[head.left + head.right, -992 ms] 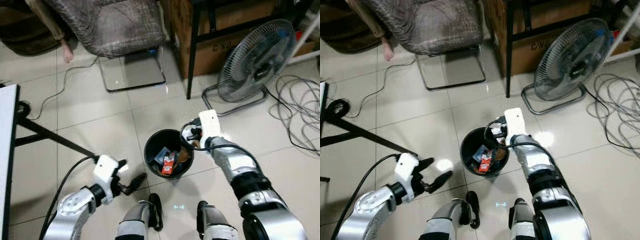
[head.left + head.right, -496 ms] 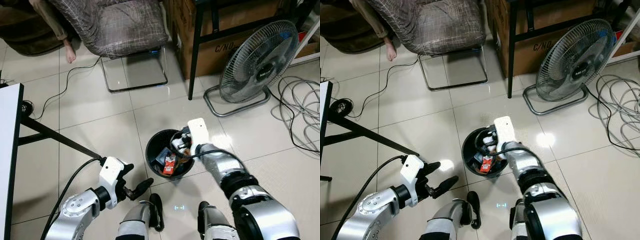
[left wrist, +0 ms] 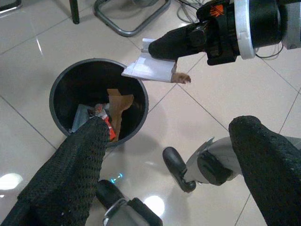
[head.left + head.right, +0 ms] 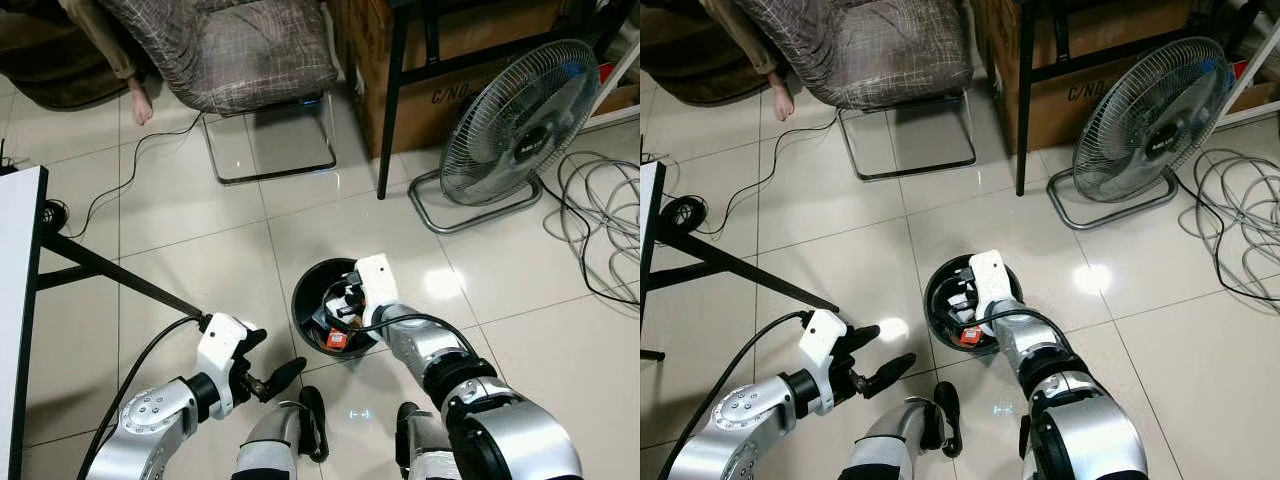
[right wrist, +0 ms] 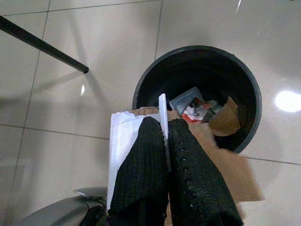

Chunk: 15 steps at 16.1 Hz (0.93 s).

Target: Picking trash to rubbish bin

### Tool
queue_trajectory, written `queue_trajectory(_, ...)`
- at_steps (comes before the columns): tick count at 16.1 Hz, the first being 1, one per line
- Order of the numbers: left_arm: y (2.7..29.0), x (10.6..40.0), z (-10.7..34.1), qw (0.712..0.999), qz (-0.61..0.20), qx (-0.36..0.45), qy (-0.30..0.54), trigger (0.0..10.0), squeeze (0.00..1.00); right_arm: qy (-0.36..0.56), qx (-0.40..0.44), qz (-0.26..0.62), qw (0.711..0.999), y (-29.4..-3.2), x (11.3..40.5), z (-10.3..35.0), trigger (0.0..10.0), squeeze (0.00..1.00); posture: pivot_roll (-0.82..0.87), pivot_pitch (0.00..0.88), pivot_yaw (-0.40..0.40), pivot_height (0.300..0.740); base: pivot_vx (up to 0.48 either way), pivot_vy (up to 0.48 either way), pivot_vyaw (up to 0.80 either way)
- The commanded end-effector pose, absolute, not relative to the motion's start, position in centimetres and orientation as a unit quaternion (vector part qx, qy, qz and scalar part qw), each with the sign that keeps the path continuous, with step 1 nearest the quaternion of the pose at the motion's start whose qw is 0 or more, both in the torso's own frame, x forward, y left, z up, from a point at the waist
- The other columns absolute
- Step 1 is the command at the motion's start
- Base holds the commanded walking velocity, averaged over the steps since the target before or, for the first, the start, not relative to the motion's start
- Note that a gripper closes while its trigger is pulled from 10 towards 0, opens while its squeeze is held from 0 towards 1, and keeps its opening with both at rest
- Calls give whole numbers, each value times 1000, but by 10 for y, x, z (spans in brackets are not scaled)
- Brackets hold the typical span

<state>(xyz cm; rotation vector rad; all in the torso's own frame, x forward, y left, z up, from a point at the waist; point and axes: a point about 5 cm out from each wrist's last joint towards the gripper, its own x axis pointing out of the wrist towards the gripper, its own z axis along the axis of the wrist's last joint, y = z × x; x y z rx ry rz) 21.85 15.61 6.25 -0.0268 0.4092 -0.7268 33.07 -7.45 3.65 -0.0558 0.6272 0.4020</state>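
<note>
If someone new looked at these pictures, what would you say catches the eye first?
The right gripper stands out, shut on a white paper scrap held over the black rubbish bin on the tiled floor, which already holds trash. The left gripper hangs open to the bin's left. Behind, a standing fan and a grey chair.

One bin [image 4: 305, 300], one fan [image 4: 520, 125], one chair [image 4: 225, 50], perhaps four trash scraps [image 3: 110, 115] inside.
</note>
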Motion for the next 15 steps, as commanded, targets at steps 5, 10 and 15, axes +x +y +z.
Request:
queue_trajectory(5, 157, 211, 58, 912, -349, -13, 215, 10000, 0, 321, -26, 197, 926, -76, 325, 29, 10000, 1000, -29, 303, 159, 740, 0, 0, 0)
queue_trajectory(10, 158, 211, 57, 912, -348, -12, 216, 10000, 0, 321, -26, 197, 926, -76, 325, 28, 10000, 1000, -29, 303, 159, 740, 0, 0, 0)
queue_trajectory(15, 157, 211, 57, 912, -348, -12, 217, 10000, 0, 321, -27, 197, 926, -77, 325, 28, 10000, 1000, -33, 307, 159, 740, 0, 0, 0)
